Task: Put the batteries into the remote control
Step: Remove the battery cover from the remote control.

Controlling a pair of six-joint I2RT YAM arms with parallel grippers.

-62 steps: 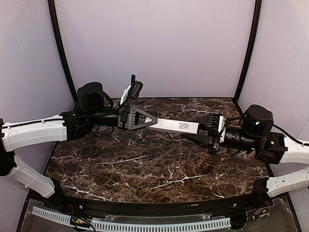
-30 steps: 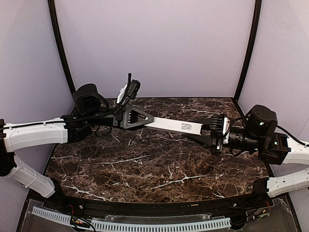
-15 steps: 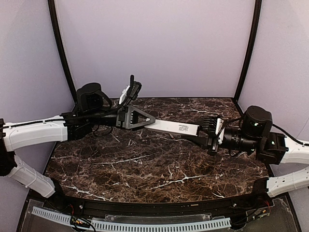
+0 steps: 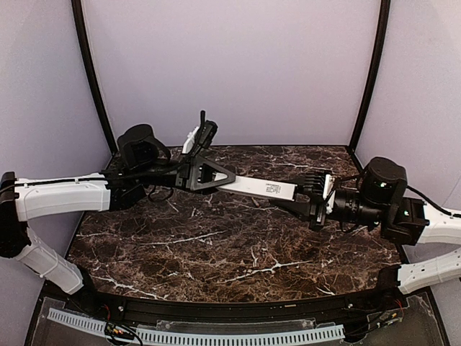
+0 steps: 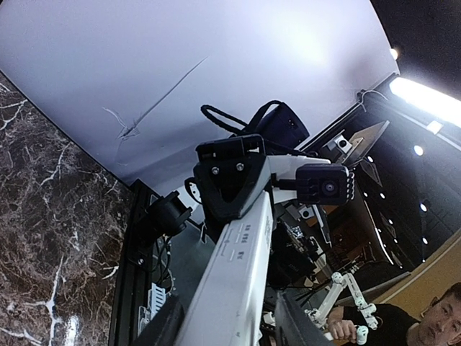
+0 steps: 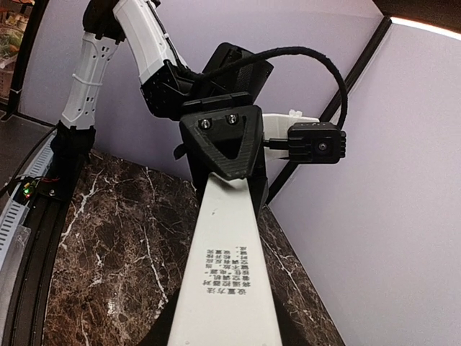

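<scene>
Gripping one end of the remote control [image 4: 259,188] with the right pincer [image 4: 306,192], nearly closed; straddling the other end with the left pincer [image 4: 223,180], unable to tell whether clamped.

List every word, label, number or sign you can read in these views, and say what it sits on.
Grey print on the remote control: several short lines, Chinese characters, upside down but largely readable in the right wrist view, headed 设置方法 (setting method), with words such as 将遥控器对着空调机.
No other text, brand, number or sign is visible.
</scene>
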